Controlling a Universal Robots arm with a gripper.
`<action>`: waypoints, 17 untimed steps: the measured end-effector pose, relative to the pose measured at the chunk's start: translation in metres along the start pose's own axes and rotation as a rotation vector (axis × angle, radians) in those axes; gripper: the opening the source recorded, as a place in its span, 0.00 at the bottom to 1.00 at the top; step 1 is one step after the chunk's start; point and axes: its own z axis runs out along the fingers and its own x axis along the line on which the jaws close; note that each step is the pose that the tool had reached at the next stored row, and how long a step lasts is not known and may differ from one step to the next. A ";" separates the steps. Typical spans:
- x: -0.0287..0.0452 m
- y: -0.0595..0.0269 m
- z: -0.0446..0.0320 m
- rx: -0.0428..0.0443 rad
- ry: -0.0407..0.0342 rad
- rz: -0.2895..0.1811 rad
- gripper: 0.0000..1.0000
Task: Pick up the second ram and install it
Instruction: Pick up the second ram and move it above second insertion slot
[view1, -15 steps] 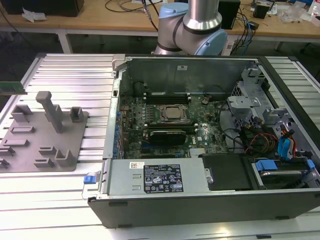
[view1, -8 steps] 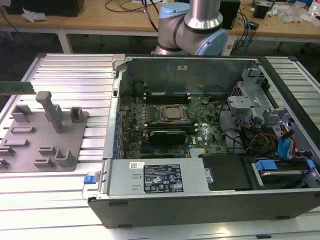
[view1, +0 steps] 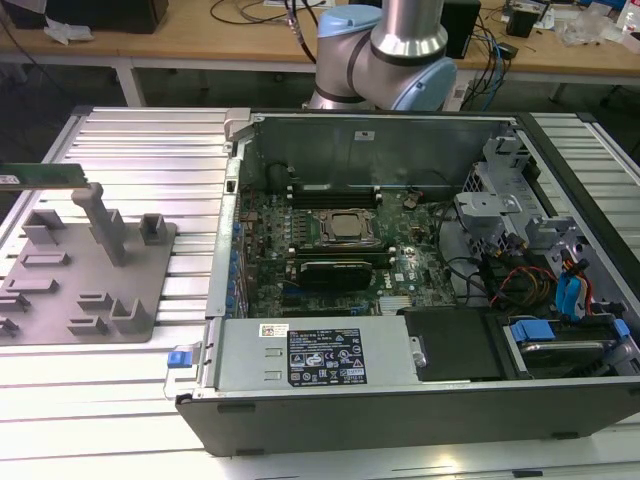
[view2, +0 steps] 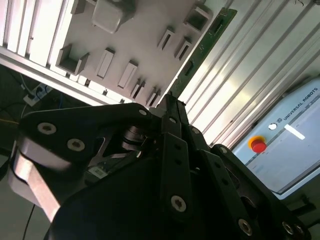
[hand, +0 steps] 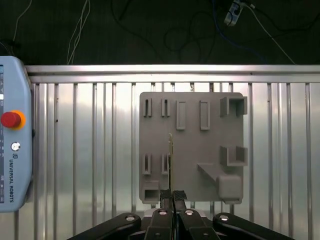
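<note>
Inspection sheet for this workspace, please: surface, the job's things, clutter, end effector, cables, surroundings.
Surface: ribbed metal table carrying a grey tray and an open computer case.
Job's things: second ram gripped near its middle, held over the grey tray; processor seated on the board in the case.
Clutter: teach pendant lying on the table.
End effector: shut on the second ram.
Cables: red and black wires inside the case, at the exterior view's right; loose cables on the floor.
Surroundings: wooden bench and the robot arm behind the case.
</note>
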 end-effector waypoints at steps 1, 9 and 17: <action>0.0000 -0.0010 0.0000 0.0000 0.0000 0.000 0.09; 0.0000 -0.0181 -0.0007 0.0000 0.0000 0.000 0.09; 0.0000 -0.0427 -0.0017 0.0000 0.0000 0.000 0.09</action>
